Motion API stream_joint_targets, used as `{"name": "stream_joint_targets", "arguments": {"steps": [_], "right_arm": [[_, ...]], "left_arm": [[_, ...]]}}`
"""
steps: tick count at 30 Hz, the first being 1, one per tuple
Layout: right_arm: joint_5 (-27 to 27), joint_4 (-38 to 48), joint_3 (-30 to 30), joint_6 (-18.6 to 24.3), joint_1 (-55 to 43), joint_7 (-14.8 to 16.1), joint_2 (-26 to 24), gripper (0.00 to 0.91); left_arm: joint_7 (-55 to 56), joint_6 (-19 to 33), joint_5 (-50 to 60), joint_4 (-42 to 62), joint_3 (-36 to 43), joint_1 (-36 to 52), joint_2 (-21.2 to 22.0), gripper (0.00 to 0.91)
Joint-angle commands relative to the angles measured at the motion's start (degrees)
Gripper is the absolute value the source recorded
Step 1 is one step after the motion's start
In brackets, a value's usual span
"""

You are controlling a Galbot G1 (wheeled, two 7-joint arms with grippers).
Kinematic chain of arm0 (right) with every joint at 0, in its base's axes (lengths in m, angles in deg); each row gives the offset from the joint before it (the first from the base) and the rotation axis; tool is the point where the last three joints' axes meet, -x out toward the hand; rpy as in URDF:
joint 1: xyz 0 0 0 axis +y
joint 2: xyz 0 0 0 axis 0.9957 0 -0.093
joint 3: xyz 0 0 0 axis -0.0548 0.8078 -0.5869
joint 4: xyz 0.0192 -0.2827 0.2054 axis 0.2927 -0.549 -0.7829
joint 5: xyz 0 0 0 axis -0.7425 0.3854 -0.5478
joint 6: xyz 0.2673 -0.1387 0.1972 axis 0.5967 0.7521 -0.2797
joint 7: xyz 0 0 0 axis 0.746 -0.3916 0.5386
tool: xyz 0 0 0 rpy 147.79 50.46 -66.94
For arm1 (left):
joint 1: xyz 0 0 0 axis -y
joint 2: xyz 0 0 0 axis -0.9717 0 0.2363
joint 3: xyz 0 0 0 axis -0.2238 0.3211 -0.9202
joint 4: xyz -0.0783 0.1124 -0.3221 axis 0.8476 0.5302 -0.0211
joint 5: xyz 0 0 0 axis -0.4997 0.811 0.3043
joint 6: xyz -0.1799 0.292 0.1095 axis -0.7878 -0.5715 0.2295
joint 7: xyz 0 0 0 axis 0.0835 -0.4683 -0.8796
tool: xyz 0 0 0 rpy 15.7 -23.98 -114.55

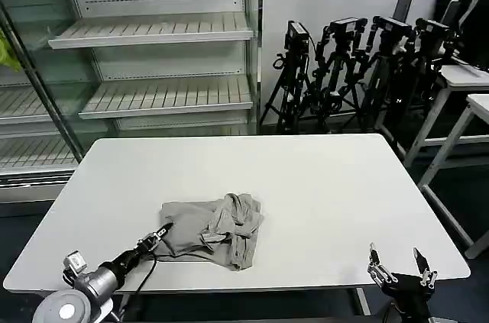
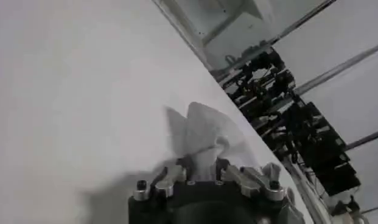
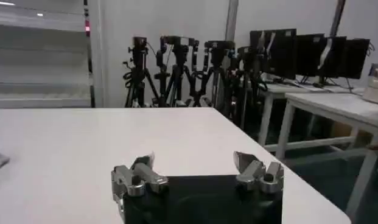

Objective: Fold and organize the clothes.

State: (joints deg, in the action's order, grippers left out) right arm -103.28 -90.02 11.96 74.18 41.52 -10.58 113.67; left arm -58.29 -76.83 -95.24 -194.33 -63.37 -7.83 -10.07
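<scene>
The left arm reaches low and forward over the near-left part of the white counter (image 1: 321, 185), its tool (image 1: 160, 234) at the left edge of the crumpled grey T-shirt (image 1: 214, 230). In the left wrist view the fingers (image 2: 222, 164) sit close together around a raised fold of cloth, apparently pinching it. The shirt lies bunched in a heap on the near middle of the counter, its print and label hidden. The right tool (image 1: 399, 263) waits at the near-right counter edge, fingers spread wide and holding nothing.
</scene>
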Motion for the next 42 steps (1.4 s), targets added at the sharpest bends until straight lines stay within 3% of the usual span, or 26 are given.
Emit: {"name": "stream_joint_targets", "arguments": {"steps": [1,7,11,16,24,28,35,40,42], "right_arm": [[0.01,-0.35,0.0,-0.04,0.16,-0.03,-0.05,0.907],[-0.31,-0.21,-0.17,-0.19,-0.54,-0.03,-0.62,0.907],[-1.28,0.92,-0.14,-0.79,-2.68,-0.05,-1.56,0.907],[-2.01,3.75,0.89,-1.18,-6.3,-0.09,-2.47,0.907],[-2.55,6.63,2.49,-1.13,-9.39,-0.03,-3.32,0.907],[-2.51,7.19,2.92,-0.89,-9.65,0.0,-3.25,0.907],[-0.74,4.2,2.83,0.93,-4.26,0.16,-1.92,0.907],[0.73,4.13,3.44,0.9,-4.98,0.1,-1.75,0.907],[1.01,3.66,3.17,1.02,-3.74,0.11,-1.68,0.907]], "left_arm": [[0.96,-0.07,-3.61,-3.19,-1.8,-0.77,0.73,0.0],[2.99,-0.07,-5.04,-5.96,-7.73,-1.58,0.14,0.0],[2.69,-0.07,-1.76,-6.13,-16.43,-2.1,-4.77,0.0],[-1.08,-0.03,6.39,0.78,-26.48,-2.11,-13.27,0.0],[-4.13,-0.03,12.21,0.42,-34.29,-3.6,-17.83,0.0],[-0.47,0.02,12.4,-8.25,-31.23,-3.64,-15.43,0.0],[14.69,0.05,3.88,-22.46,-12.58,2.35,-5.37,0.0],[16.5,0.14,8.87,-18.4,4.76,10.38,4.02,0.0],[17.06,0.14,9.2,-16.47,8.35,11.41,7.53,0.0]]}}
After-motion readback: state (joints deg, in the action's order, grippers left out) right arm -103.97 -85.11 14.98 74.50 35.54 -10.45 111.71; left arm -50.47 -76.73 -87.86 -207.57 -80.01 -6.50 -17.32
